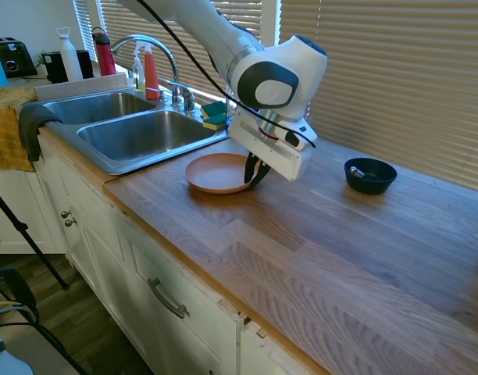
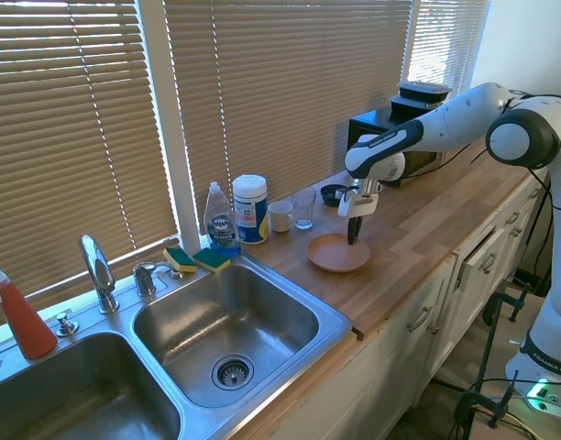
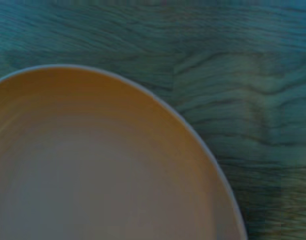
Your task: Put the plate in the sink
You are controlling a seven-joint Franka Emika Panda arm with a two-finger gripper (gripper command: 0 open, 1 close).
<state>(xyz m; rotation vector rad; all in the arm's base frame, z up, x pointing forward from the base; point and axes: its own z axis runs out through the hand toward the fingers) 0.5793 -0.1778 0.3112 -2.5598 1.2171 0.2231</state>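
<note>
Plate point(image 1: 215, 171) flat on wooden tabletop point(image 1: 317, 234), just beside the sink point(image 1: 137, 133), outside the basin. Gripper point(image 1: 255, 173) down at plate's rim on the side away from the sink; fingers point(image 2: 354, 231) straddling the rim, can't tell if clamped or loose. Fills most of wrist view, blurry. Blue bowl point(image 1: 369, 175) well apart further along the tabletop. Sponges point(image 2: 196, 259) behind the sink.

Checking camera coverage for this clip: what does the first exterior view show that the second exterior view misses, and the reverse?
Only the first: a toaster, a white bottle and a red bottle behind the sink. Only the second: a dish soap bottle, a white canister, a clear glass and the basin drain. Both: the plate on the counter, the claw at its rim, the faucet.
</note>
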